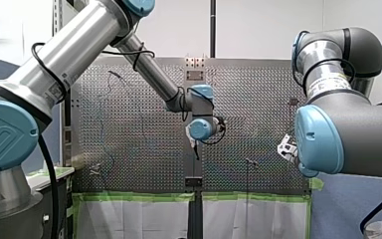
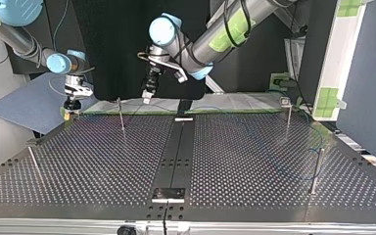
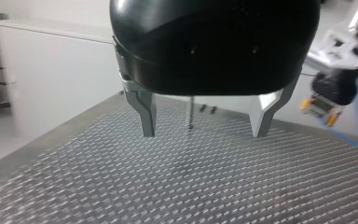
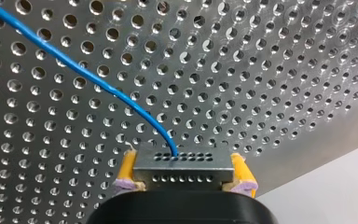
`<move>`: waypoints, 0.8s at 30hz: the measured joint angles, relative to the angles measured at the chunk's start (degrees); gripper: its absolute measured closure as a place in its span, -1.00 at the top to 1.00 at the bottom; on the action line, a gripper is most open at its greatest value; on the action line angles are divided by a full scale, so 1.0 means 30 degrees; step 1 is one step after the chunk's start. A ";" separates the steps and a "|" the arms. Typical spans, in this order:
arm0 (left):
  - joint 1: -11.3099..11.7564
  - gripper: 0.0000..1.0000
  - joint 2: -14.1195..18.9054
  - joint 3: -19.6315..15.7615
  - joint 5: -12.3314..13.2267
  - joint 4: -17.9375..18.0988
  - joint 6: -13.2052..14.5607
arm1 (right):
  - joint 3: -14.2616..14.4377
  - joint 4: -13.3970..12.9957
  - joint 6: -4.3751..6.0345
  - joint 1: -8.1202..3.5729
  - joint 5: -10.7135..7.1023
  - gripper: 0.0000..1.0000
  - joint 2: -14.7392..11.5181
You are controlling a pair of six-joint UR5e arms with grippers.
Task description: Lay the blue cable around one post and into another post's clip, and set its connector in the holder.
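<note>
mostly, the danger is at the right hand (image 4: 184, 176): its yellow pads (image 4: 127, 169) pinch the grey connector (image 4: 182, 164) only by its two short ends, and the blue cable (image 4: 98, 80) leaves the block sideways across the counter (image 4: 284, 70). if the cable becomes tight or catches on a post during routing, i think it can twist the connector in the pinch, or pull it out. this hand hangs low over the counter near its edge, pointing down. the left hand (image 3: 204, 133) is spread and holds nothing. its metal fingers (image 3: 147, 112) stand high above the counter, with a thin post (image 3: 191, 112) ahead, between them. a careless move down could knock that post. the left arm reaches to the counter's middle; the right is at the side.
</note>
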 joint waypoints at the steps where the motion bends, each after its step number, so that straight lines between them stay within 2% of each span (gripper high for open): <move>1: 0.0115 1.00 0.0139 -0.0136 0.0059 0.0140 -0.0102 | 0.0000 0.0002 0.0000 0.0009 0.0001 -1.00 -0.0001; 13: 0.1851 1.00 0.2083 -0.2077 0.1817 0.2068 -0.1066 | -0.0005 -0.0012 -0.0004 0.0189 -0.0023 -1.00 0.0007; 17: 0.1972 1.00 0.2718 -0.2711 0.2294 0.2701 -0.1100 | -0.0005 0.0004 -0.0011 0.0262 -0.0021 -1.00 0.0020; 24: 0.1988 1.00 0.3709 -0.3707 0.2440 0.3694 -0.1107 | -0.0005 -0.0046 -0.0002 0.0325 -0.0028 -1.00 0.0027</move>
